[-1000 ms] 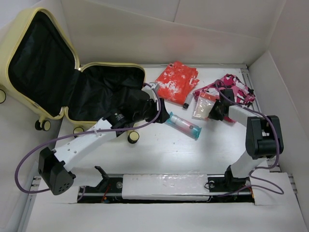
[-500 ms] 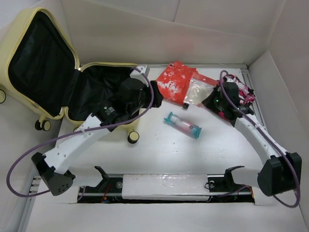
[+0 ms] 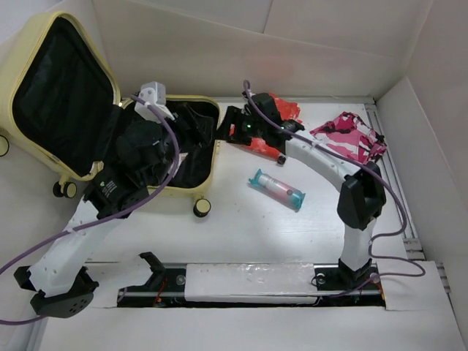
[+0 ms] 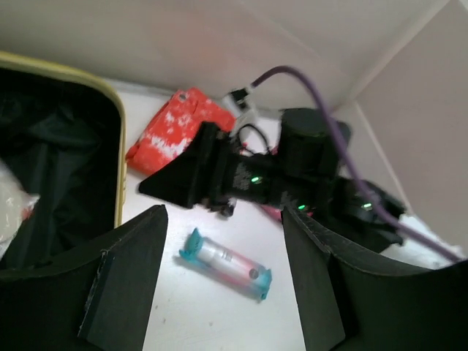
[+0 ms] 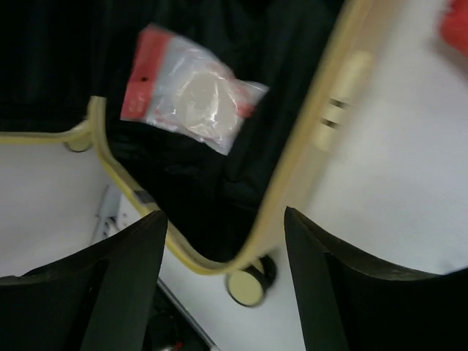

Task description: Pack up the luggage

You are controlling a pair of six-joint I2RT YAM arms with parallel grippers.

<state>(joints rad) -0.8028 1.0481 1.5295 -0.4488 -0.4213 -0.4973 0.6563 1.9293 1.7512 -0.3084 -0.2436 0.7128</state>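
From the top: the luggage [image 3: 58,88] lies open at the left, lid leaning on the wall. The left arm [image 3: 110,208] covers much of its black lining, its wrist lost in the dark. The right gripper [image 3: 232,130] hangs at the case's right rim, hiding part of a red packet [image 3: 284,110]. 1 teal tube [image 3: 276,189] lies on the table [image 3: 248,227].

Left wrist: left gripper [image 4: 223,245] spread wide, nothing between.

Right wrist, blurred: fingers apart, empty, above 1 clear pouch [image 5: 191,91] inside the case.
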